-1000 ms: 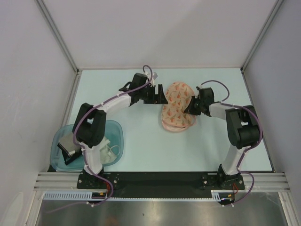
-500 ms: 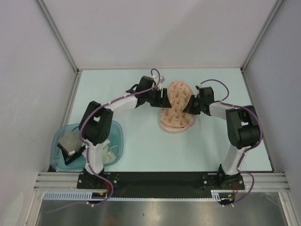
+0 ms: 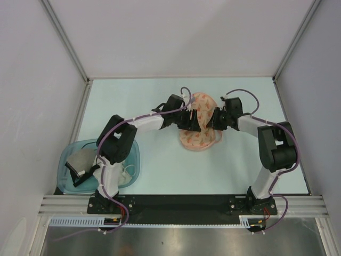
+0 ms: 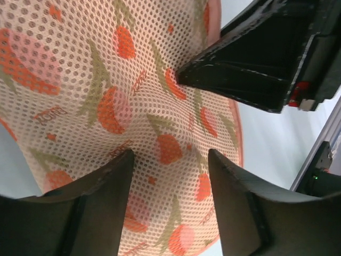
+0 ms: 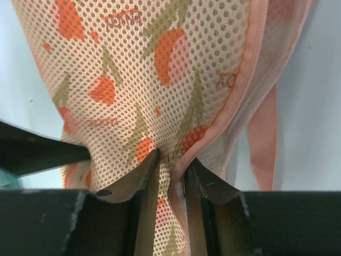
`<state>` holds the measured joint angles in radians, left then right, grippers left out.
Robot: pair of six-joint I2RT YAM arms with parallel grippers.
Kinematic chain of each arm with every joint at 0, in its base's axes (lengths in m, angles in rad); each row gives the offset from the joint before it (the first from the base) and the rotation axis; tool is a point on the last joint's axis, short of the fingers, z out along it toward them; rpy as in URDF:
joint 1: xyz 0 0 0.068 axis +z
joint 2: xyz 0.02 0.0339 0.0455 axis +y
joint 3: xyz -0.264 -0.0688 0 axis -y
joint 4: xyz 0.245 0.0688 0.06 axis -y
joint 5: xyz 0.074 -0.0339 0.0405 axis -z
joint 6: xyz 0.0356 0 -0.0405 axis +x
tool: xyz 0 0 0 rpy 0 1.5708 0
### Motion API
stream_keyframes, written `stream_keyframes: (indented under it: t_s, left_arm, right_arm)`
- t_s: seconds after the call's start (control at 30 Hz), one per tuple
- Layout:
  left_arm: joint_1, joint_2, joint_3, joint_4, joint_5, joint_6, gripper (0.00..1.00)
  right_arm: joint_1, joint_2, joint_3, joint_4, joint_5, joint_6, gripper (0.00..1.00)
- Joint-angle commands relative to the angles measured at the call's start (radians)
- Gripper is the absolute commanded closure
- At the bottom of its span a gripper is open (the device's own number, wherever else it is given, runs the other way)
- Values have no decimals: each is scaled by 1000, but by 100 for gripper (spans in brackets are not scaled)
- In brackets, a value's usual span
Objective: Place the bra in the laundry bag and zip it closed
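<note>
The laundry bag (image 3: 197,140), peach mesh with orange-red prints, lies at the table's middle. My right gripper (image 3: 213,121) is slightly open around a fold of its mesh beside the zip (image 5: 250,69); the wrist view shows the fingers (image 5: 171,165) on the bag (image 5: 149,64). My left gripper (image 3: 192,118) is open, its fingers spread over the bag's top from the left. In the left wrist view the gripper (image 4: 170,157) straddles the mesh (image 4: 106,80), with the right gripper's finger (image 4: 250,69) just beyond. The bra does not show in any view.
A translucent teal tub (image 3: 133,152) stands at the near left with a white garment (image 3: 123,173) and a grey object (image 3: 80,165) in it. A pink strap (image 5: 264,144) hangs off the bag's right side. Walls with metal posts close in the table.
My left gripper has moved right, from beside the bag's left edge to over its top. The bag has bunched slightly. The right gripper has started to open.
</note>
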<state>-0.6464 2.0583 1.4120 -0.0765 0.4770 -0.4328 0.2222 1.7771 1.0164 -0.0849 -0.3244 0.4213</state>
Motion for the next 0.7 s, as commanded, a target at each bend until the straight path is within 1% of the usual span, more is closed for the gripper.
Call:
stream_keyframes:
  t_s: [0.0,0.07,0.1,0.13,0.17,0.2,0.23,0.27,0.37,0.53,0.6,0.67]
  left_arm:
    - [-4,-67,-28,3,-40,12,28]
    - [-4,-72,-4,-23,-52,35,27]
    - [-4,-49,16,-43,-48,48,28]
    - [-2,-41,45,-96,-49,58,31]
    - [-1,-43,41,-100,-54,57,36]
    - [-1,-67,24,-70,-52,49,37]
    - [-1,-85,-13,-48,-48,30,38]
    - [-1,-98,-25,-37,-43,23,38]
    - [-1,-147,-25,-52,-61,17,38]
    - [-4,-213,-25,-49,-63,6,35]
    - [-2,-207,-28,-42,-63,9,35]
    - [-2,-167,-30,-46,-40,9,38]
  right_arm:
    - [5,-47,42,-9,-82,-4,69]
    - [16,-70,40,-29,-68,4,65]
    - [16,-80,39,-47,-62,7,64]
    - [16,-105,36,-55,-42,13,60]
    - [16,-122,33,-73,-30,14,57]
    - [16,-137,34,-84,-4,7,56]
    - [17,-168,37,-96,10,1,52]
    - [17,-180,47,-122,22,-16,50]
    - [13,-215,59,-154,36,-35,43]
    - [17,-225,62,-157,28,-30,41]
    - [20,-214,63,-151,19,-21,41]
    - [25,-205,67,-138,10,-15,41]
